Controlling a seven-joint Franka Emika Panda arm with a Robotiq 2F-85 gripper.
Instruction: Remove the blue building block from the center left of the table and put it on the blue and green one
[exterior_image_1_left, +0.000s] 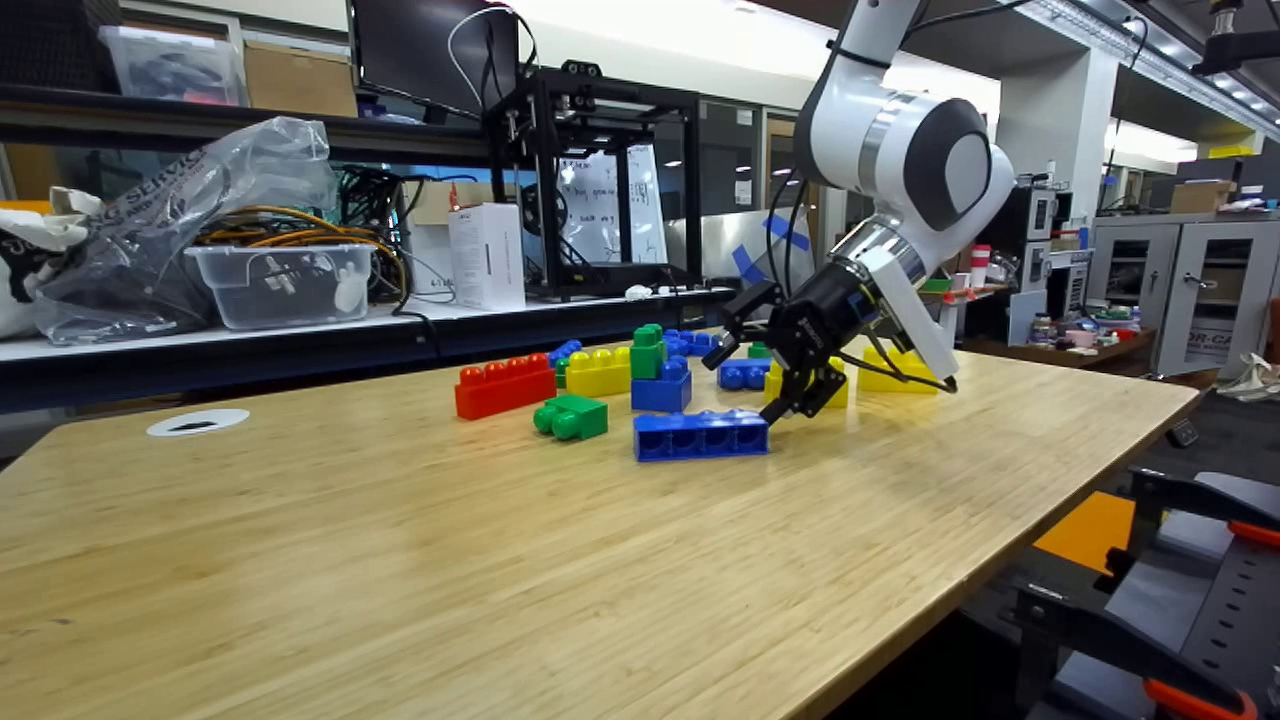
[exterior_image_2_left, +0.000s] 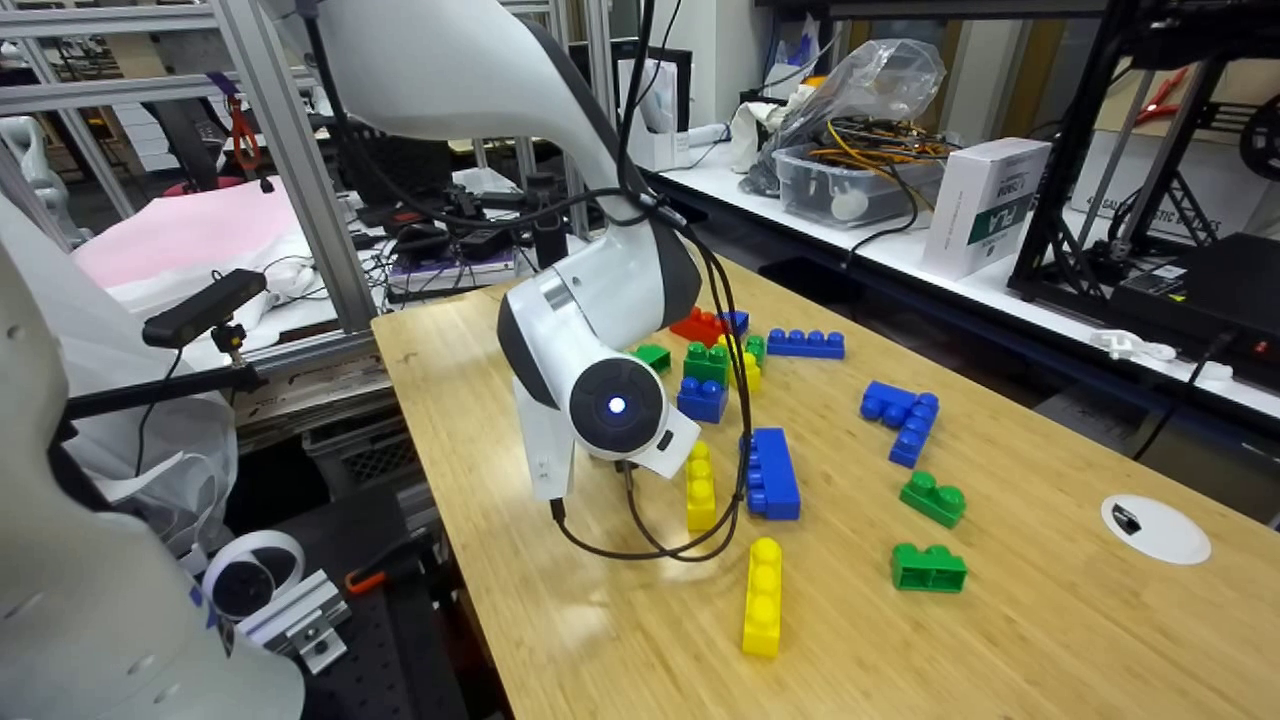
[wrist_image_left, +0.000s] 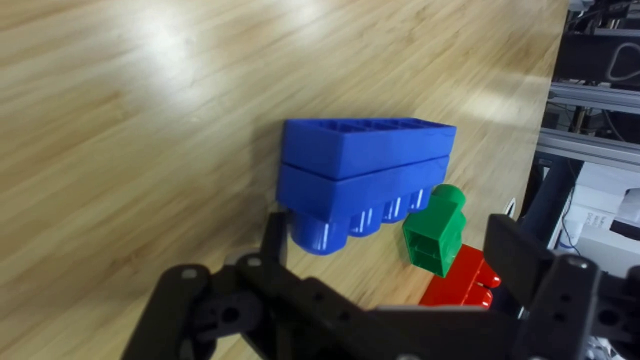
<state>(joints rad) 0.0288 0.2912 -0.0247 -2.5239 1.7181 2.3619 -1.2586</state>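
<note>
The blue building block (exterior_image_1_left: 700, 438) lies on its long side on the table (exterior_image_1_left: 480, 560), hollow underside facing that exterior camera. The wrist view shows the blue building block (wrist_image_left: 365, 170) with its studs toward my jaws. My gripper (exterior_image_1_left: 742, 388) is low at the block's end, open wide. In the wrist view, one fingertip of my gripper (wrist_image_left: 392, 225) is close beside the nearest stud; contact is unclear, and nothing is held. Just behind the block is the blue and green one (exterior_image_1_left: 660, 388), its green brick upright over the blue. It also shows as the blue and green one (exterior_image_2_left: 704, 398).
A lone green brick (exterior_image_1_left: 572, 417) and a red brick (exterior_image_1_left: 505, 387) lie left of the stack. Yellow bricks (exterior_image_2_left: 762, 598) and a blue brick (exterior_image_2_left: 775, 474) are on its other side. Several more bricks are spread around. The arm (exterior_image_2_left: 600, 330) covers part of the table.
</note>
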